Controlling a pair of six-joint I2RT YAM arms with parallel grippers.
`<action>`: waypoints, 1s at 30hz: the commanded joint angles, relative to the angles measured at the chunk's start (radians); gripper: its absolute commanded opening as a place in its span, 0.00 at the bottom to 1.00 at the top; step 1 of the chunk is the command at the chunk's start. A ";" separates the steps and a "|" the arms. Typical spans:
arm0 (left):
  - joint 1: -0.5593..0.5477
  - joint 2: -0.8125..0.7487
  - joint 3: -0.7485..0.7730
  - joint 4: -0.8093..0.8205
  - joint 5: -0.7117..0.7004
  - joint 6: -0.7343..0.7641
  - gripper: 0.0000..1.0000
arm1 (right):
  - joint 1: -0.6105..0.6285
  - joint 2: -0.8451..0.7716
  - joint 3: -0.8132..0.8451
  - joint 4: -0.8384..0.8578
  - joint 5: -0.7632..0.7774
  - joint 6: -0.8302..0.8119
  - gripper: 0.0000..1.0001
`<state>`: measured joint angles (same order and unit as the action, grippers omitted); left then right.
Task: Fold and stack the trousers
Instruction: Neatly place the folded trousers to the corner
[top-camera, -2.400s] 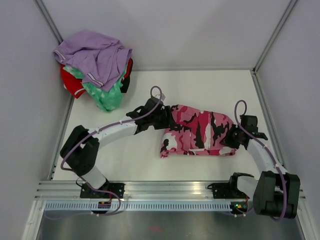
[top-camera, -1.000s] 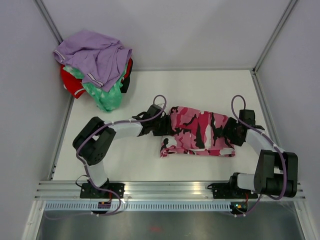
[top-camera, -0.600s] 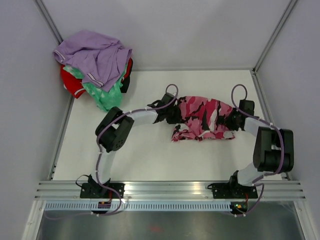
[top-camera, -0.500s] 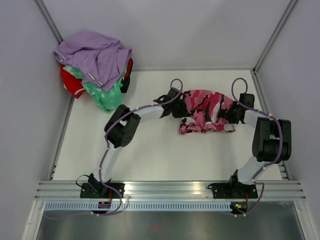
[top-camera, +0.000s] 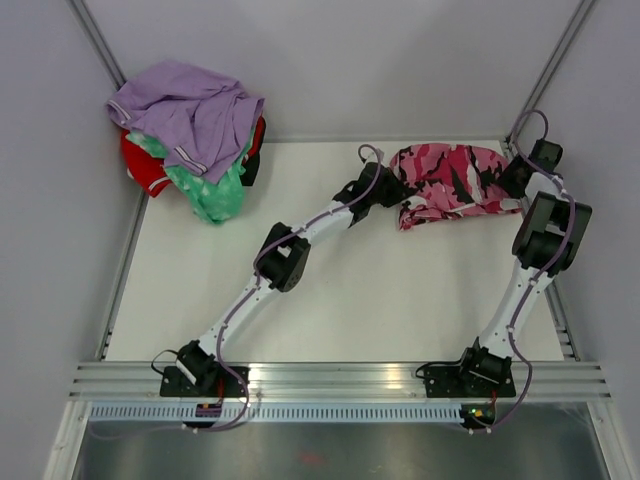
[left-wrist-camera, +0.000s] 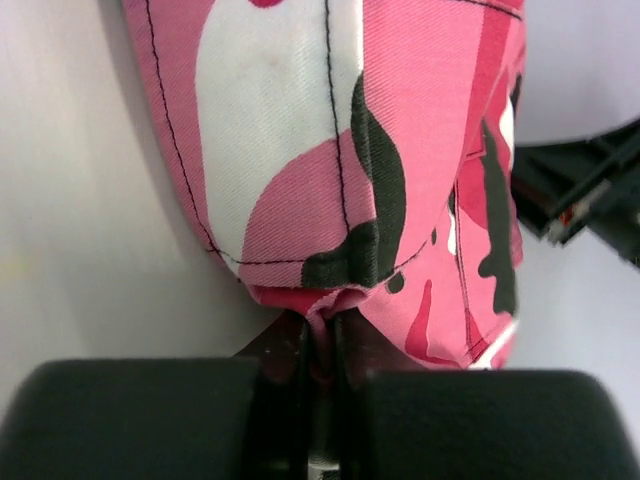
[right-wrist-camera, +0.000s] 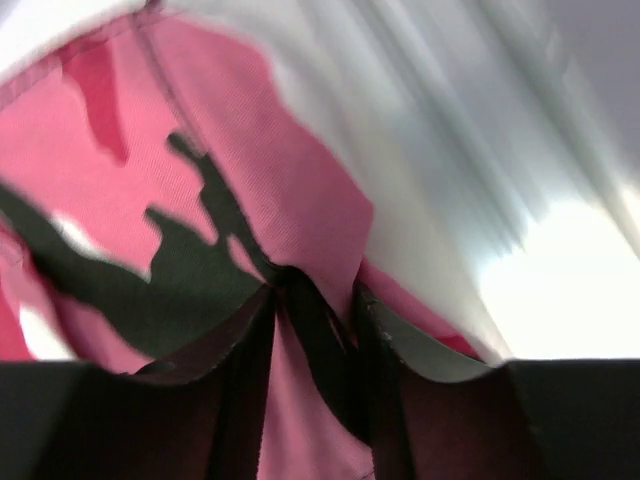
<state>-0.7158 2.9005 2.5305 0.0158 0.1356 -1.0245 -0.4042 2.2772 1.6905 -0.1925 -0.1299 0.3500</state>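
Observation:
The trousers (top-camera: 450, 178), pink camouflage cloth bunched into a folded bundle, lie between my two grippers at the table's back right corner. My left gripper (top-camera: 396, 190) is shut on the bundle's left end; in the left wrist view a pinch of hem (left-wrist-camera: 322, 305) is squeezed between the jaws. My right gripper (top-camera: 510, 180) holds the right end, and in the right wrist view a fold of pink and black cloth (right-wrist-camera: 310, 300) sits clamped between its fingers (right-wrist-camera: 400, 350). Both arms are stretched far out.
A heap of other clothes lies at the back left: a lavender garment (top-camera: 190, 110) over green (top-camera: 215, 192) and red (top-camera: 140, 165) ones. The white table (top-camera: 330, 290) is walled on three sides, with a metal post (top-camera: 548, 70) close to the right wrist.
Both arms have stretched away from me and to the right, carrying the trousers from the table's middle to the back right corner. The bundle has bunched up narrower.

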 joint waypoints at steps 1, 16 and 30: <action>0.021 0.020 0.050 0.108 -0.059 -0.023 0.14 | -0.008 0.109 0.230 -0.145 0.013 -0.121 0.48; 0.139 -0.637 -0.324 -0.276 0.036 0.483 0.83 | 0.185 -0.511 0.016 -0.153 -0.267 -0.125 0.97; 0.153 -1.980 -1.381 -0.688 -0.258 0.686 1.00 | 0.206 -1.491 -0.704 -0.152 -0.353 0.040 0.98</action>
<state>-0.5667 1.0096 1.2766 -0.4744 -0.0509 -0.3904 -0.1982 0.8417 1.0702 -0.2584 -0.4454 0.3683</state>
